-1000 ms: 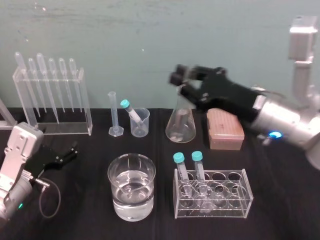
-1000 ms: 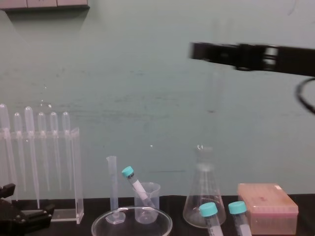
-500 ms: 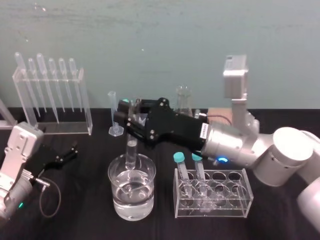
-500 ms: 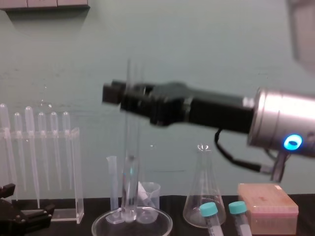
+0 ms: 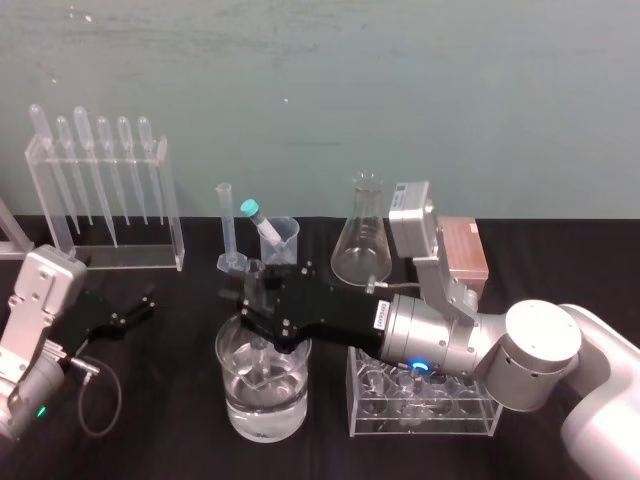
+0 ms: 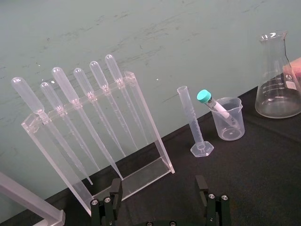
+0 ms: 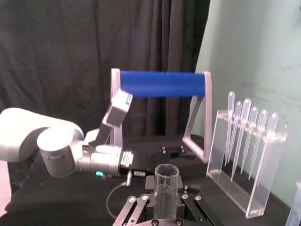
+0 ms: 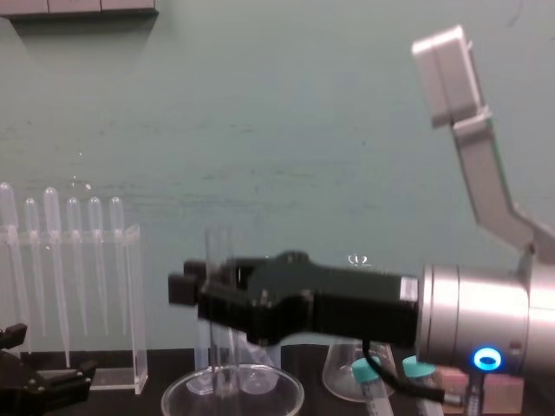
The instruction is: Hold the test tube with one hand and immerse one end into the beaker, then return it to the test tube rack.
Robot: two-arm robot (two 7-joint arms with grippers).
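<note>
Pinching the test tube (image 8: 219, 251) partway up, the R gripper (image 5: 258, 305) hung right over the big beaker (image 5: 262, 400) at the front of the black table (image 5: 170, 450). Its fingers were pressed onto the glass from both sides, and the tube stood straight up. The tube's open top poked up above the fingers – the R wrist view looked right down at that open mouth (image 7: 166, 186). The low end reached down inside the beaker and looked to be dipping into the water. The pink box (image 5: 465, 255) sat at the back right, behind the R arm and well apart from the tube. A clear rack (image 5: 425, 415) stood just beside the beaker, under the arm, w/ two teal-capped tubes (image 8: 368, 373) in it. A flask (image 5: 360, 240) stood at the back, near the pink box. The L gripper (image 5: 130, 312) lay low on the table, far to the left – its fingers (image 6: 108, 207) were spread apart w/ nothing between them.
</note>
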